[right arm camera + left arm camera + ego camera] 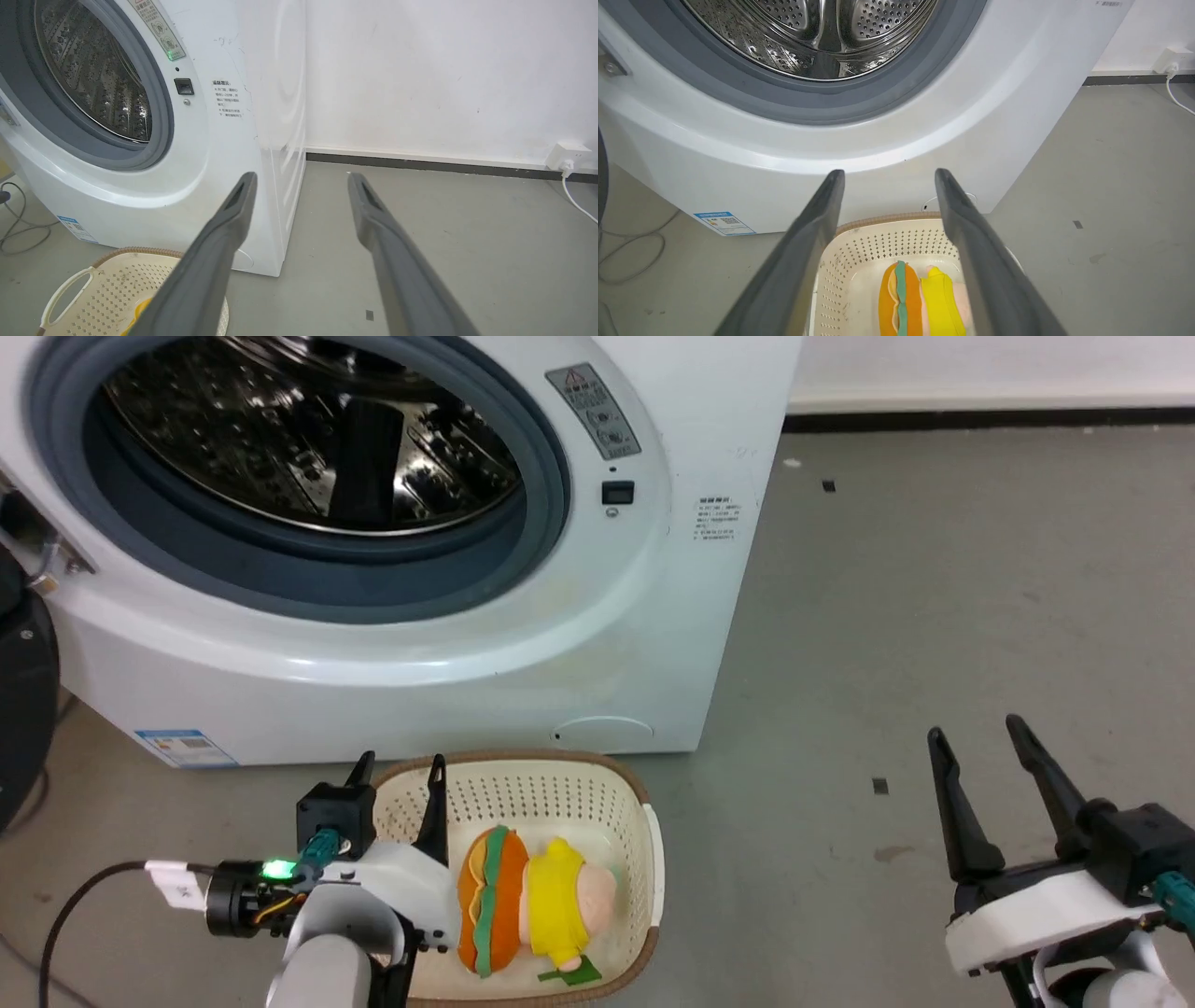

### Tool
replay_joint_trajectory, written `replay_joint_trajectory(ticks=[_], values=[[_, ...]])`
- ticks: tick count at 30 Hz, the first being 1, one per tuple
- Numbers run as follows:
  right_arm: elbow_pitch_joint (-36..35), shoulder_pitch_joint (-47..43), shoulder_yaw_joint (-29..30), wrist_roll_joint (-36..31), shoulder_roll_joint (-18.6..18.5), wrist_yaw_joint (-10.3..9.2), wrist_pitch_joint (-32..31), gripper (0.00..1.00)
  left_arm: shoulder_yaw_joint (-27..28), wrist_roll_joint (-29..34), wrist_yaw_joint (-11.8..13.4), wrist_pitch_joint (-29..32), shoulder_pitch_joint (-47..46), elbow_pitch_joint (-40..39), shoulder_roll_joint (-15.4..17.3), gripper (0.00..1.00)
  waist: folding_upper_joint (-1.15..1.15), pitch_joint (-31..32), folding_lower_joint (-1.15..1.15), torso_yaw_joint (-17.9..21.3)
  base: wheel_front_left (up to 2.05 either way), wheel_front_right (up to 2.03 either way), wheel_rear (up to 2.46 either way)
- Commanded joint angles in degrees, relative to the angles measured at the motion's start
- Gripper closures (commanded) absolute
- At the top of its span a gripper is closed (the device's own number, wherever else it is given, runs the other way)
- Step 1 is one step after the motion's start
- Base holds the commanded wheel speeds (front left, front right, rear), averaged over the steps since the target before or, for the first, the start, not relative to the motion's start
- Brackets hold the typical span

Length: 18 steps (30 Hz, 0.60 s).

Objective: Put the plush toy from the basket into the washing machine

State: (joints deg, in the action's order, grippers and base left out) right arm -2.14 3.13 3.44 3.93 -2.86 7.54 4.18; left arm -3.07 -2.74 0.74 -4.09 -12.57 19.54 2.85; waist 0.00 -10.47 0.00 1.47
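Observation:
The plush toy [527, 901], a burger shape in orange, green, yellow and pale pink, lies inside the cream basket [644, 803] on the floor in front of the white washing machine [597, 644]. The machine's round port is uncovered and shows the steel drum [308, 439]. My left gripper [399, 767] is open above the basket's left rim, beside the toy and not touching it. In the left wrist view the toy [920, 298] lies low between the open fingers. My right gripper [976, 735] is open over bare floor, far right of the basket.
Grey floor [934, 588] stretches to the right of the machine up to a white wall with a dark baseboard [420, 163]. A wall socket with a white cable [567, 156] sits at the far right. A dark round door edge [23, 691] and loose cables [626, 252] are left of the machine.

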Motion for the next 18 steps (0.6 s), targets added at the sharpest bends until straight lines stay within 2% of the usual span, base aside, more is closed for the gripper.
replay_joint_trajectory(ticks=[1,18], values=[[-0.55,1.45,0.27,0.53,0.00,-0.02,0.62,0.00,-0.27,-0.30,-0.33,-0.47,-1.97,1.89,0.24,0.00,0.00,-1.60,0.00,0.50,0.00,0.00,0.00],[-4.42,6.72,1.51,3.32,-0.01,-0.02,2.65,0.00,-2.86,-1.28,-0.05,2.85,-12.33,13.92,2.11,0.00,0.00,-14.43,0.00,2.51,0.00,0.00,0.00]])
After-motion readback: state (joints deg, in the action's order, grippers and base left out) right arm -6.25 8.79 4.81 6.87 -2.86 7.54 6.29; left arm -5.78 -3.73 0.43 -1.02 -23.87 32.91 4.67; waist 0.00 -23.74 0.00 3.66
